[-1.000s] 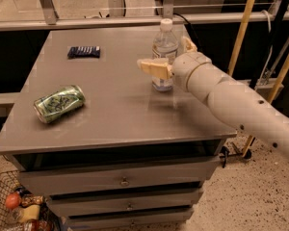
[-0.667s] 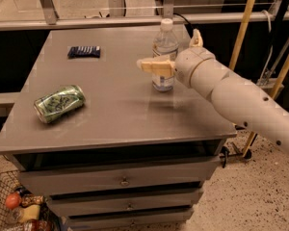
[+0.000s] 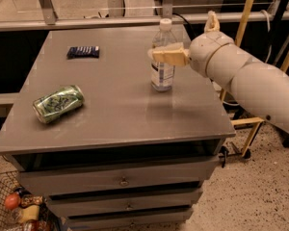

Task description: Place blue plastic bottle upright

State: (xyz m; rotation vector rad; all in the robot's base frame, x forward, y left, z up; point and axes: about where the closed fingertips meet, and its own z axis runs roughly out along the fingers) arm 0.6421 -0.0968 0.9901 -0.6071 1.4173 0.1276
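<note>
Now upright on the grey table (image 3: 120, 119): the blue plastic bottle (image 3: 162, 77), gripper (image 3: 166, 56) at its shoulder.
A green can (image 3: 58, 103) lies on its side near the left edge, a dark blue packet (image 3: 83, 51) lies flat toward the back, and the bottle stands right of centre, white cap up. The gripper crosses its front just below the neck, reaching in from the right on the cream arm (image 3: 250, 81); it is open, not clasping the bottle.

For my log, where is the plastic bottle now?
Camera view: the blue plastic bottle stands upright at the table's right rear, gripper at its shoulder.
</note>
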